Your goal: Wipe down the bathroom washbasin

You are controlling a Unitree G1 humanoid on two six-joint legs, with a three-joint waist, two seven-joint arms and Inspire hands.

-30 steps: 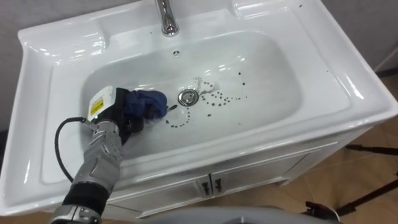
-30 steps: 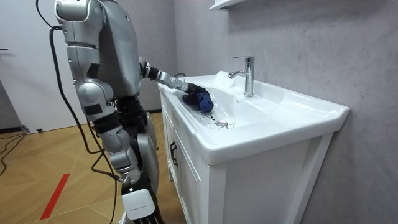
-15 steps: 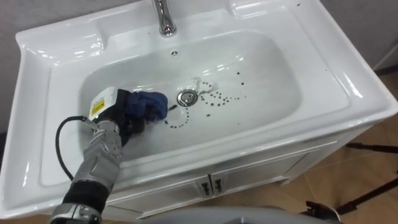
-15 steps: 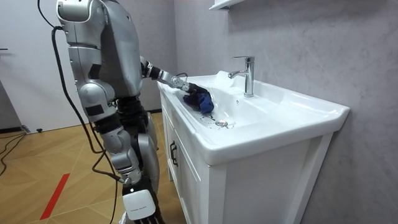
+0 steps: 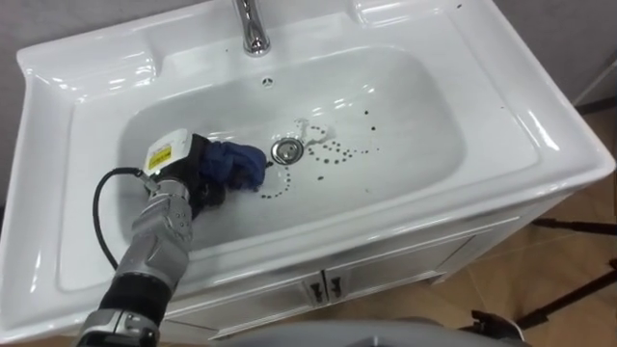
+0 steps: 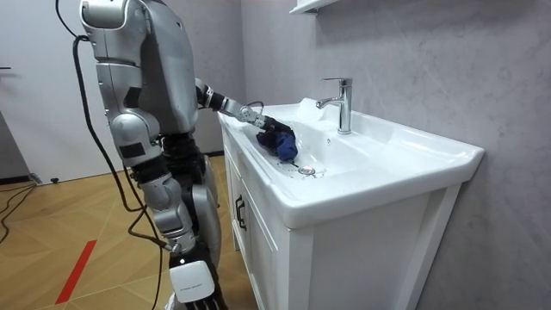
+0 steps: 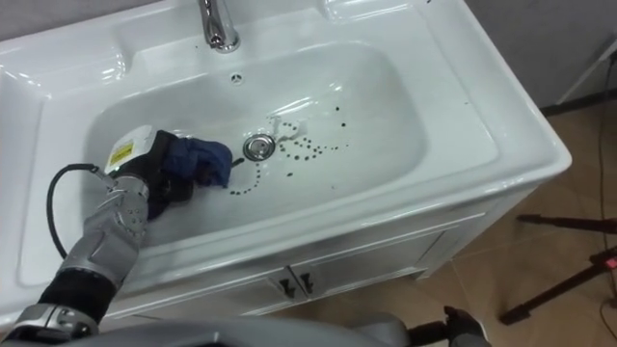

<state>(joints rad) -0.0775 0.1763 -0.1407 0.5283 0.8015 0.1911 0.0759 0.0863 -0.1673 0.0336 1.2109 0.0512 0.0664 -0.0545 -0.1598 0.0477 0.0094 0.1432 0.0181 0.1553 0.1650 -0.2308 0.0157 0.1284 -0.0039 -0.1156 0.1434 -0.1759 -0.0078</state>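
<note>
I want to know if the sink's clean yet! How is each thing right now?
left hand, closed round the blue cloth, down in the basin.
blue cloth, scrunched up, just left of the drain.
basin, dirty, dark spots by the drain.
drain, uncovered.
tap, no water running.
cabinet doors, shut.

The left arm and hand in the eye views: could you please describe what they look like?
The forearm is silver-grey metal, with a black band at its near end. The left hand is dark, with a white tag bearing a yellow label on its back. A black cable loops out beside the wrist.
</note>
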